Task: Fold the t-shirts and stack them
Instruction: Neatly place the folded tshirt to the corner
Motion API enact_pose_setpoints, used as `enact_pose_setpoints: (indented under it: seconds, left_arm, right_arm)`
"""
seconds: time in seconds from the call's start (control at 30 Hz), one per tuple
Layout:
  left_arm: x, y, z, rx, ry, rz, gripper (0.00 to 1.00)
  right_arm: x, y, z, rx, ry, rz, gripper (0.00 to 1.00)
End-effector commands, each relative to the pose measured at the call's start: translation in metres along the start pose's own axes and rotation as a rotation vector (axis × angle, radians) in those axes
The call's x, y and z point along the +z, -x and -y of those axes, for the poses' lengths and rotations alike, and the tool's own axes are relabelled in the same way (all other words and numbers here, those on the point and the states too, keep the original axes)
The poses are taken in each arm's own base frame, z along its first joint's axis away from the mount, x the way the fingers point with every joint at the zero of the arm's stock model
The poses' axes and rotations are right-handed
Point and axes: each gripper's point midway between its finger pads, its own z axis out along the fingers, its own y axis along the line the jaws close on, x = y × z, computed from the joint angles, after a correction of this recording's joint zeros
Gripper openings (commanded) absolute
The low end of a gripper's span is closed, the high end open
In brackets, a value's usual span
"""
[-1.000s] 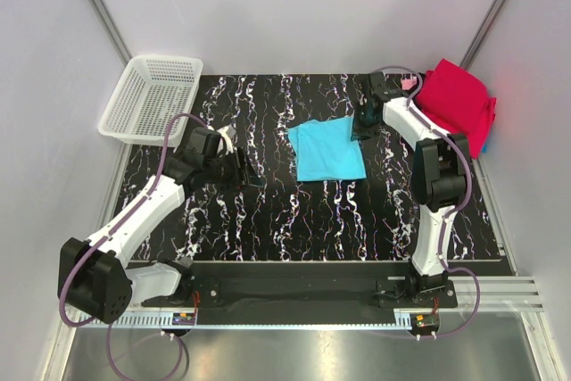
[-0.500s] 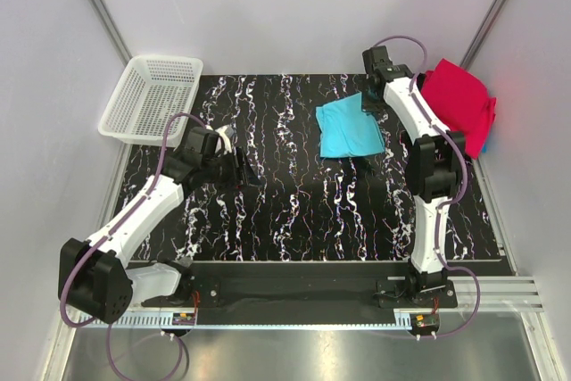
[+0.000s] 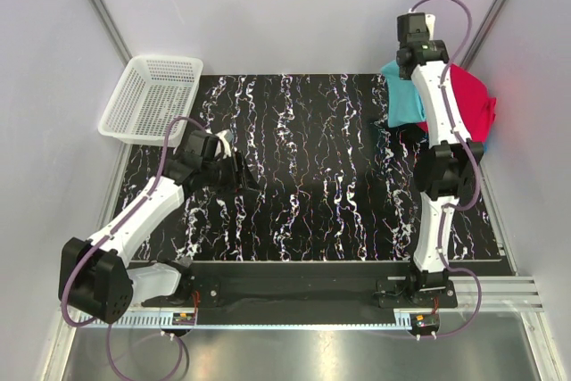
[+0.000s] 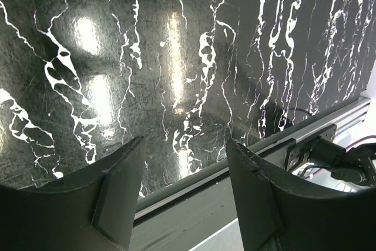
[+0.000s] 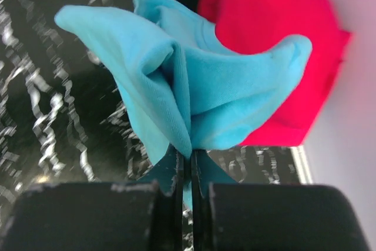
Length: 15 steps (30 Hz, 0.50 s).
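Right wrist view: right tool [image 5: 183,171] clenched on the turquoise t-shirt [image 5: 235,98], bunched directly ahead of it.

From above and behind my bases, the top camera takes in the whole bench [image 3: 303,211]. My left wrist camera looks closely at its near edge. My right one looks closely at the turquoise t-shirt [image 5: 223,98], shared with the top view.

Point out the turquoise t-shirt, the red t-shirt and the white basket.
turquoise t-shirt [image 5: 235,92]: right wrist view, its bunched middle.
red t-shirt [image 3: 473,100]: top external view, middle of its upper face.
white basket [image 3: 168,59]: top external view, far rim.
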Motion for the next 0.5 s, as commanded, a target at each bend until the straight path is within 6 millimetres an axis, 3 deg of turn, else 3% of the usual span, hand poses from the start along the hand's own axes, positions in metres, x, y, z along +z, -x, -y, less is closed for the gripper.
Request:
enact_pose_setpoints:
  seconds: [0.0, 0.07, 0.1, 0.2, 0.27, 0.47]
  left_arm:
    - [-0.006, 0.000, 0.006, 0.023, -0.043, 0.015, 0.62]
    - [-0.005, -0.002, 0.005, 0.022, -0.043, 0.013, 0.62]
    - [-0.005, -0.002, 0.005, 0.022, -0.046, 0.013, 0.62]
    - [-0.005, -0.005, 0.004, 0.018, -0.044, 0.011, 0.62]
    - [-0.004, -0.007, 0.002, 0.015, -0.042, 0.005, 0.62]
    - [0.000, -0.014, -0.003, 0.006, -0.038, -0.014, 0.62]
  right_arm:
    - [-0.018, 0.022, 0.073, 0.059, -0.198, 0.053, 0.00]
    - [-0.016, 0.021, 0.090, 0.116, -0.219, 0.050, 0.00]
    - [-0.012, 0.016, 0.114, 0.168, -0.250, 0.034, 0.00]
    - [-0.004, 0.003, 0.142, 0.226, -0.291, 0.000, 0.00]
    - [0.001, -0.005, 0.170, 0.282, -0.336, -0.017, 0.00]
    - [-0.004, -0.015, 0.243, 0.443, -0.420, -0.005, 0.00]
